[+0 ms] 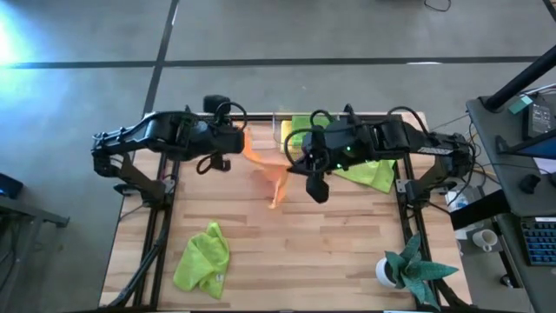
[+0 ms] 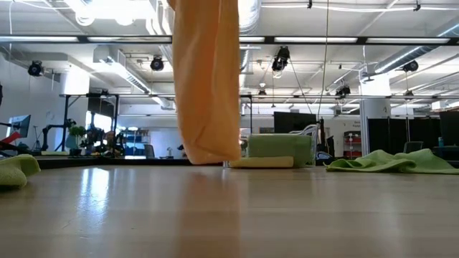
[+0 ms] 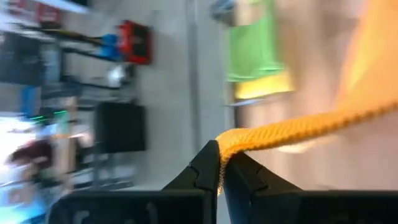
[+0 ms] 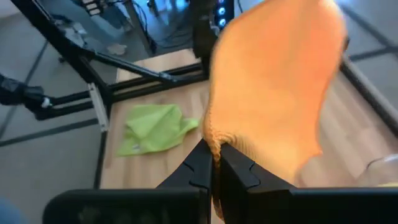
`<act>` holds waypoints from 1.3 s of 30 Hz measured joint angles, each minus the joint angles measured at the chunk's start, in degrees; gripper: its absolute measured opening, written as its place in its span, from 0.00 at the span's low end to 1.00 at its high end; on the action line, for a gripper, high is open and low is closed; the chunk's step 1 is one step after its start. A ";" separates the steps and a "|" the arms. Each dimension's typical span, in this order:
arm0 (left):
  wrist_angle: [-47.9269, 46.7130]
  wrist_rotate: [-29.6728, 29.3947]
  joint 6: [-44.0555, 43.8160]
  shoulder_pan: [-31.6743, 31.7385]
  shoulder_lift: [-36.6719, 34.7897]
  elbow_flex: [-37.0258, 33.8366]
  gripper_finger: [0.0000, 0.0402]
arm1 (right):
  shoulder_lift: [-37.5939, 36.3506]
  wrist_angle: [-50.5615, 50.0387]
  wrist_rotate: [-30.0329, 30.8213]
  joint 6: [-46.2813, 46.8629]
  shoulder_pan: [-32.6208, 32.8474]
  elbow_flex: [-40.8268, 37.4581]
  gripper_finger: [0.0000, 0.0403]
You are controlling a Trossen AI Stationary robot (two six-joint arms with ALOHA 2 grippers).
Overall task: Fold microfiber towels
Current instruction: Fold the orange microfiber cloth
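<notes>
High view showed both arms up over the middle of the wooden counter (image 1: 287, 235), sharing one soft orange microfiber towel (image 1: 265, 169). The left pincer (image 1: 242, 139) was clamped on one corner, and the right pincer (image 1: 318, 188) was clamped on another. I think they held two corners like that so the cloth could hang open and flat, ready to be laid down and folded.

From the pincers the orange towel drooped down between them, its long side running up and down. Low view showed its bottom edge (image 2: 208, 154) at the counter top, or just above it; I could not tell which.

A crumpled lime green towel (image 1: 202, 256) lay well apart from the left pincer, nearer the front edge. Another lime green towel (image 1: 372, 172) lay rumpled just beside the right pincer's arm.
</notes>
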 joint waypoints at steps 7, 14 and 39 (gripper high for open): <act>-6.98 17.11 -10.87 -1.00 0.02 -0.07 0.00 | -0.09 -0.57 -2.62 7.09 1.77 0.98 0.02; -9.85 24.91 -16.91 -2.47 0.02 0.11 0.00 | -0.04 -6.95 -3.79 11.59 3.38 0.74 0.02; -9.79 48.49 -27.52 -2.67 -0.14 4.63 0.00 | -0.02 -16.51 -8.81 13.67 5.30 0.83 0.02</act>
